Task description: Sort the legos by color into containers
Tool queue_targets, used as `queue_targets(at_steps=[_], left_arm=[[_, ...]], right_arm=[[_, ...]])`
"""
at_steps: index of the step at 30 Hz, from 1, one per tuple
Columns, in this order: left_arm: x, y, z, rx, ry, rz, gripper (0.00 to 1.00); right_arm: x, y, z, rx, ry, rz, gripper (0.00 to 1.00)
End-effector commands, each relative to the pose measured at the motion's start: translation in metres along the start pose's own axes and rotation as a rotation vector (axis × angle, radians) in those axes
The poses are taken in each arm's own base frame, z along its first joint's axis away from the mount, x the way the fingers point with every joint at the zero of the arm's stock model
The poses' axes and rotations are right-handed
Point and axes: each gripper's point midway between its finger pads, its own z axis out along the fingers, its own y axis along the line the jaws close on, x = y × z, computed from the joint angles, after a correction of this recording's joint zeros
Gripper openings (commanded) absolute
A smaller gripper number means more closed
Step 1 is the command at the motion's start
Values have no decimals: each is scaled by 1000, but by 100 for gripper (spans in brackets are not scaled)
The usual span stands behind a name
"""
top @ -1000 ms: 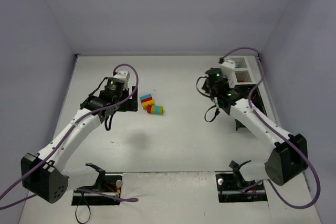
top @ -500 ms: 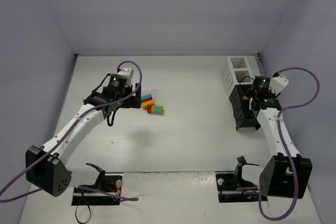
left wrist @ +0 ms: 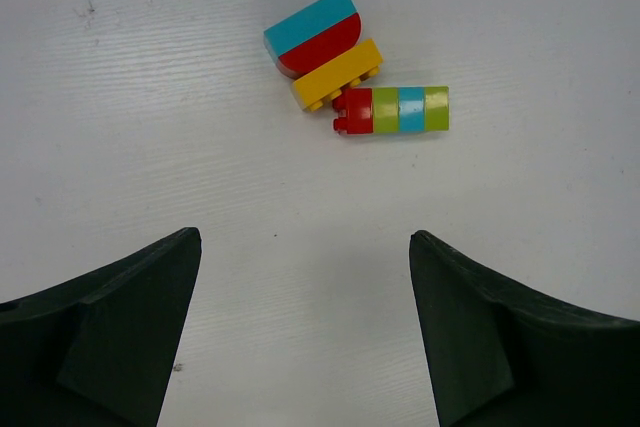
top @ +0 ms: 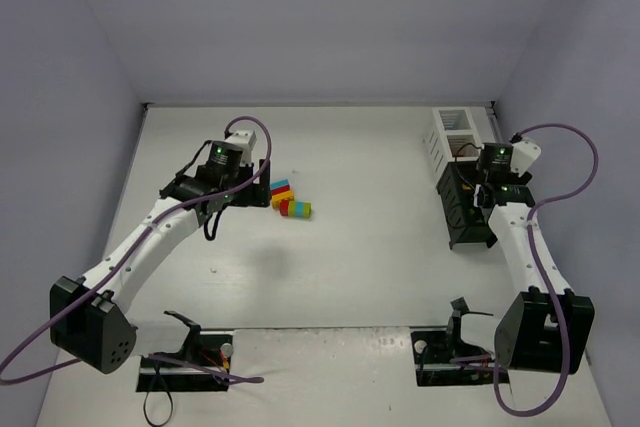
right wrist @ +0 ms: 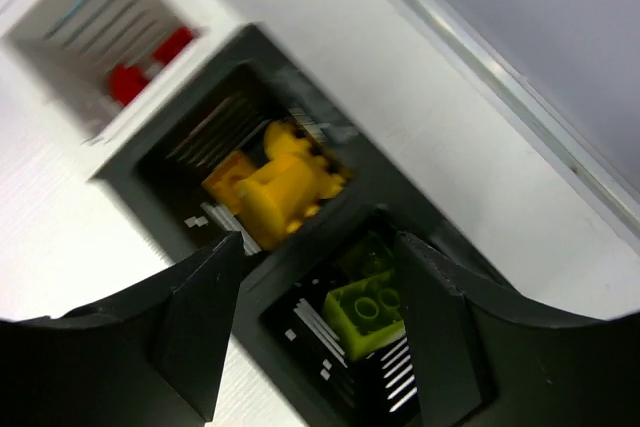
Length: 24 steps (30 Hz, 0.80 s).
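Observation:
Several legos lie bunched on the table ahead of my left gripper: a cyan-and-red piece, a yellow brick, and a red-green-cyan-green row. That gripper is open and holds nothing. In the top view the legos sit just right of the left gripper. My right gripper hangs open over the containers. A green brick lies in the black bin below it. Yellow legos fill the neighbouring black bin, and red legos lie in the white bin.
The row of bins stands against the right wall, white bin farthest back. Purple cables loop off both wrists. The arm bases and their black mounts sit at the near edge.
The right arm swung from mid-table out over the bins, and its jaws have now opened above the green bin. The left arm shifted slightly toward the legos.

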Motion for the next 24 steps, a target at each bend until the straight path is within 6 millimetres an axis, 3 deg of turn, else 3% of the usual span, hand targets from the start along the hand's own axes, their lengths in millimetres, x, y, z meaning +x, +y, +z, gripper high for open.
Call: queue_targets(at_steps=[1,2,3,5,6,8,10,11,13,14,15,16,24], left_arm=[[-34,-9,-9,37,-101,8,78],[-34,-9,-8,36,-100,10,78],[-34,-9,-8,36,-101,17,78],[-33,-8,-8,34,-99,24,78],[-32,-7,-8,31,-96,28,78],[-32,-8,-10,39,-97,34,78],[-27,-8,-10,46,-89,38,78],[-27,-7,-13,47,-95,39,78],[-23,-6,-16,47,-97,39,78],[-23,-6,-17,47,-98,39,78],[-17,-4,-17,44,-86,38,78],[-17,-3,-20,43,-91,37,78],[0,4,-32,26,-76,26,78]], right_arm=[[-44,61,-30,-262,-122,-83,58],[-46,75,-37,-329,-144,-169,58],[-37,113,-60,-496,-144,-254,58],[-33,152,-80,-677,-172,-349,58],[-15,181,-92,-823,-136,-439,59],[13,209,-97,-935,-84,-532,59],[42,241,-123,-1074,-89,-683,60],[63,252,-118,-1095,-52,-737,60],[91,273,-135,-1216,-24,-827,61],[111,279,-128,-1241,25,-861,61],[117,287,-131,-1279,28,-890,61],[138,293,-132,-1328,76,-921,62],[203,322,-141,-1456,150,-1112,64]])
